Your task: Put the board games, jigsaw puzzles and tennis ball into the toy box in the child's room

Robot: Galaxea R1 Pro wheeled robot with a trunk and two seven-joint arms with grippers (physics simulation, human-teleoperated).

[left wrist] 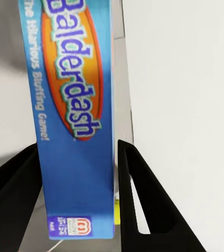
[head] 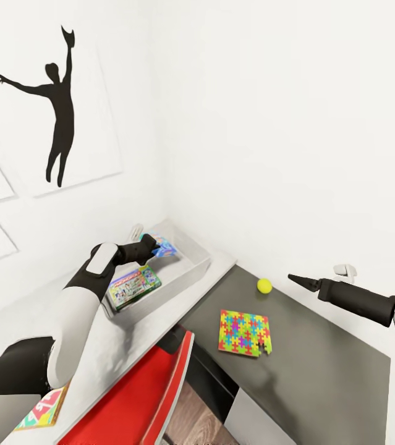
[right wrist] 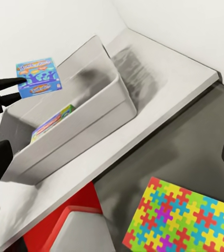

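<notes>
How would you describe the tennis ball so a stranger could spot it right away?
Find the dark grey wing of the table, beside the white wall. Near its wall edge, beyond the multicoloured jigsaw puzzle, lies the tennis ball. It is the one small, round, yellow-green thing there.

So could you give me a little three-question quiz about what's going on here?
1. True or false: the left tool grips the blue board game above the toy box.
2. Which game already lies in the toy box? A) Monopoly B) Skip Bo C) none
3. Fill in: the tennis ball sits on the ___ grey wing of the table, apart from the jigsaw puzzle.

Key: 1 true; 2 A, the Monopoly box; 3 dark.
</notes>
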